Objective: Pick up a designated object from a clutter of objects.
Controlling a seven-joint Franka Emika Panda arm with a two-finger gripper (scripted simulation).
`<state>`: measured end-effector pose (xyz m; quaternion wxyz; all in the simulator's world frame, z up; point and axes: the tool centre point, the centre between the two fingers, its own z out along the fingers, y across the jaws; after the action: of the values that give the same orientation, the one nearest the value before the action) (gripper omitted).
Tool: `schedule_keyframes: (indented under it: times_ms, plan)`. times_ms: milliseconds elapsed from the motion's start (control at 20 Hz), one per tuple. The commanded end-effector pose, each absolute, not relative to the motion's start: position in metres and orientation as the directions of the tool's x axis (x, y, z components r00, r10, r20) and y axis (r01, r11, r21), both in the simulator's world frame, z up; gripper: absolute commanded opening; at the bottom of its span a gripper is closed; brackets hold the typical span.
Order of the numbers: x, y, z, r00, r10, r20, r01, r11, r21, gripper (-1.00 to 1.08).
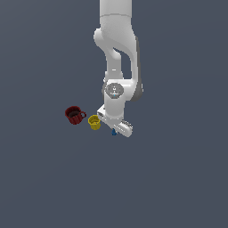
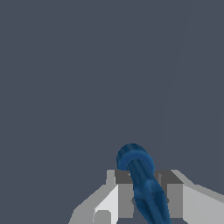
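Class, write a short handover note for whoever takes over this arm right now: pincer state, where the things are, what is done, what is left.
Pincer: the wrist view shows its fingers on either side of the blue item, apparently closed on it.
Red mug and yellow cup sit to the exterior view's left of the arm, untouched. No white item visible.
Done: the blue item seems gripped.
Left: confirm the hold and lift; whether it is off the surface is unclear.

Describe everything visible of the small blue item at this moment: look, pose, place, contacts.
The blue item is bright blue, elongated and lumpy, with a rounded ring-like end and a smooth plastic-like look. In the wrist view it sits between the two fingers of the end effector, which close against its sides, its rounded end sticking out past the fingertips. In the exterior view only a tiny blue speck shows under the arm, to the exterior view's right of the yellow cup. Whether it rests on the floor cannot be told.
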<state>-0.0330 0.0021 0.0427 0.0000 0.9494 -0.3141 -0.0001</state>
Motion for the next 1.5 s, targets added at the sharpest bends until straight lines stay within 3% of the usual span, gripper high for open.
schedule_keyframes:
  times_ms: [0,750,1450]
  plan:
    - [-0.033,0.002,0.042,0.803,-0.597,0.0,-0.597,-0.803,0.0,-1.0]
    - [-0.038,0.011,0.059,0.803,-0.596,0.0,-0.596,-0.803,0.0,-1.0]
    - [-0.067,0.057,0.147,0.803,-0.596,0.001,-0.596,-0.803,0.001,-1.0]
